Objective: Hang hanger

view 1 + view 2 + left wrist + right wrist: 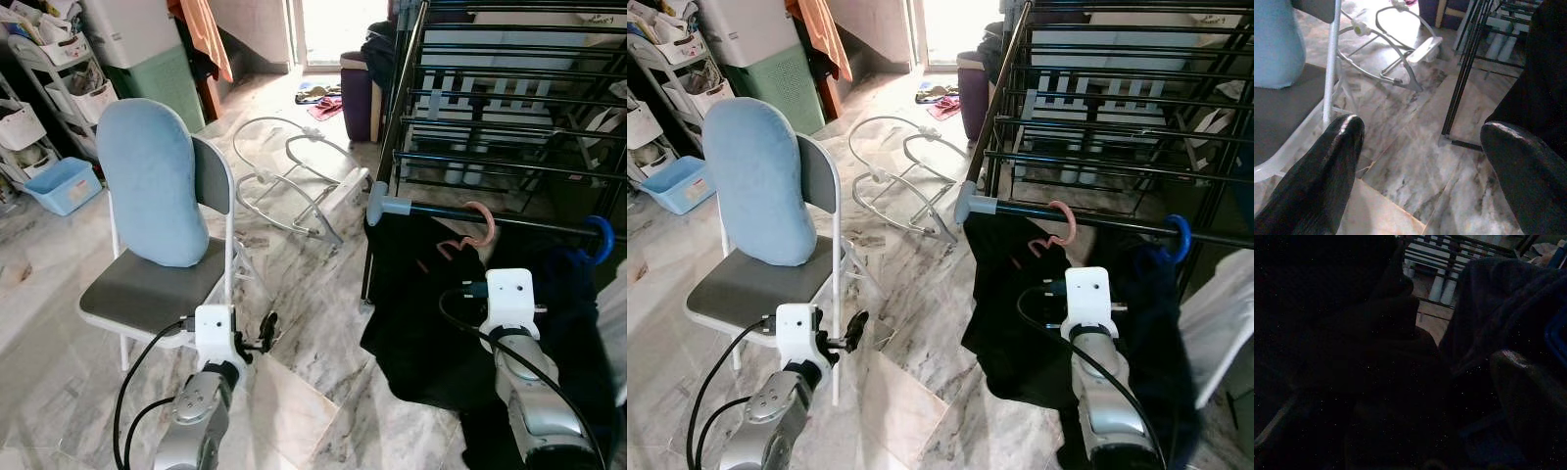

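A pink hanger hook [480,220] sits over the front bar of the black drying rack [441,162], with a black garment [421,313] hanging below it. Further right on the same bar is a blue hanger hook [600,238] carrying dark blue cloth. My right arm's white wrist [509,297] is raised in front of the black garment, just under the pink hook. In the dark right wrist view my right gripper [1410,421] stands open, with dark cloth between its spread fingers [1528,396]. Low beside the chair, my left gripper [1420,161] is open and holds nothing.
A folding chair [147,289] with a light blue cushion [152,181] stands at my left. A bent metal frame [294,181] lies on the marble floor ahead. A blue basket [64,184] and shelves line the left wall. A purple bin [358,98] stands by the rack's far end.
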You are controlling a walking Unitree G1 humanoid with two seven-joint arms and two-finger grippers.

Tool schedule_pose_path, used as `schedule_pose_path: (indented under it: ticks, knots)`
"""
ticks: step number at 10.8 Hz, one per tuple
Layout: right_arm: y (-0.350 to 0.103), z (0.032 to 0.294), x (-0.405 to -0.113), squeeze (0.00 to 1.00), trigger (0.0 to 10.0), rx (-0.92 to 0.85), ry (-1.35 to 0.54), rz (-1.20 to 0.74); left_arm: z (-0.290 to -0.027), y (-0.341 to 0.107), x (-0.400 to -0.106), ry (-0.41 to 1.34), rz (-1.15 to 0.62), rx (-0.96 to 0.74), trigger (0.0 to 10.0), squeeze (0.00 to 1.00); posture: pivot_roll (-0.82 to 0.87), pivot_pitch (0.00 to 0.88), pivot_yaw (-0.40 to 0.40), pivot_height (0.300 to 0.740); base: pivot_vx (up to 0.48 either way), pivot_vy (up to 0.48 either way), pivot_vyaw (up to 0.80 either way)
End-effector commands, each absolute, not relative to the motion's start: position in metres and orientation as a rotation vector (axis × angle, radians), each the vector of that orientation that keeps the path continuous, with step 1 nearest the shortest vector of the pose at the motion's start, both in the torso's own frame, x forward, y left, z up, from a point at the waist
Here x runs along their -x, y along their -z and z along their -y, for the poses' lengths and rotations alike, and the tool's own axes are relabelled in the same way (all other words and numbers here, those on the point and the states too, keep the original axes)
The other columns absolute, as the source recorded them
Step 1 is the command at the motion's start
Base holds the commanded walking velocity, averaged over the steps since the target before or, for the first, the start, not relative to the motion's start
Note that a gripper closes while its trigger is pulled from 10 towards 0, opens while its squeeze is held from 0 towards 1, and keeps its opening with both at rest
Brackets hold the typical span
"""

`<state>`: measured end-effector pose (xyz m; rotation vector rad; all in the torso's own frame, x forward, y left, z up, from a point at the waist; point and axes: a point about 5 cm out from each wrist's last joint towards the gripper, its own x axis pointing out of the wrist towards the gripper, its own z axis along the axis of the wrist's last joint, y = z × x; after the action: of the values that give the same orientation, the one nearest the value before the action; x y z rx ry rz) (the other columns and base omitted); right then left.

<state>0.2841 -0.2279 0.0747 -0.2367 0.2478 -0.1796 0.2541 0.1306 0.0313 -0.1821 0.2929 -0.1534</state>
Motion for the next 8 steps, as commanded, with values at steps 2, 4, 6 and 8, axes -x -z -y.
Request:
schedule_pose_path:
  ticks: [2,4,6,8]
  knots:
    - [-0.0818,0.2253,-0.2850,1.00,10.0,0.223,0.168,-0.227,-0.1324,-0.0343,-0.2561,0.157,-0.291,0.168,10.0,0.00,-0.11,0.000,0.080,0.740,0.000,0.000,0.00]
    - [-0.0829,0.2253,-0.2870,1.00,10.0,0.218,0.160,-0.234,-0.1326,-0.0348,-0.2577,0.156,-0.294,0.161,10.0,0.00,-0.11,0.000,0.079,0.740,0.000,0.000,0.00]
    - [-0.0835,0.2248,-0.2877,1.00,10.0,0.217,0.157,-0.239,-0.1328,-0.0331,-0.2554,0.151,-0.300,0.159,10.0,0.00,-0.11,0.000,0.075,0.740,0.000,0.000,0.00]
    - [-0.0830,0.2236,-0.2881,1.00,10.0,0.212,0.154,-0.245,-0.1328,-0.0327,-0.2551,0.150,-0.303,0.157,10.0,0.00,-0.11,0.000,0.073,0.740,-0.122,0.000,0.00]
